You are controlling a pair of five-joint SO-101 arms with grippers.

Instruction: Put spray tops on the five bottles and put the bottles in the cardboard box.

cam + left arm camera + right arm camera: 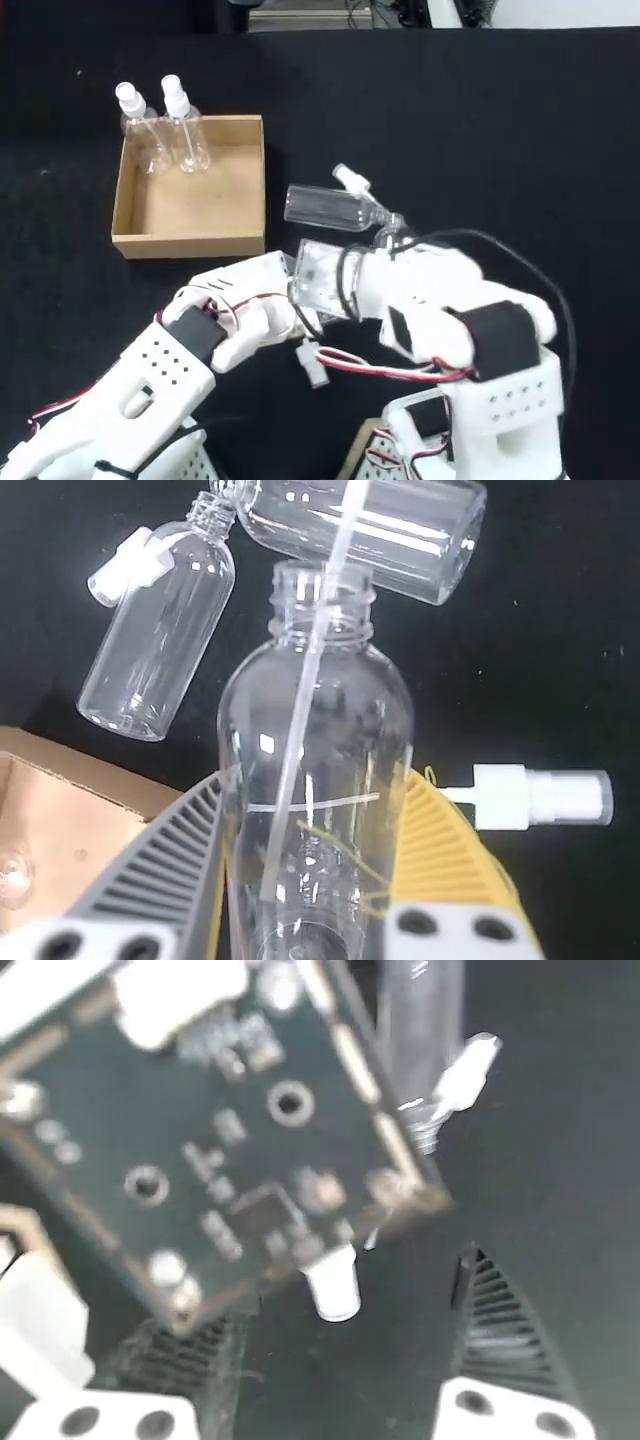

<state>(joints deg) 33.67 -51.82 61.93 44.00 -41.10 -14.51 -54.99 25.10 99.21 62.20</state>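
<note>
Item 1: left gripper (318, 810). I logged it clamped on a clear bottle (315, 740), one finger on each side of the body. The bottle's long axis ran along the fingers. Its open neck pointed away from the wrist, toward two loose bottles. A thin dip tube (300, 710) passed down through that neck.

Item 2: right gripper (345, 1350). Its jaws stood wide apart. A small white cylinder (335, 1290) sat between them, touching neither.

Item 3: loose bottle (160, 630), lying on the table with a white top (125, 570) beside its neck. Another bottle (380, 530) lay crosswise beyond it.

Item 4: spare spray top (540, 798), lying flat beside the left gripper.

Item 5: cardboard box (190, 245). It held two capped bottles (140, 135) (185, 130) against its far wall.
</note>
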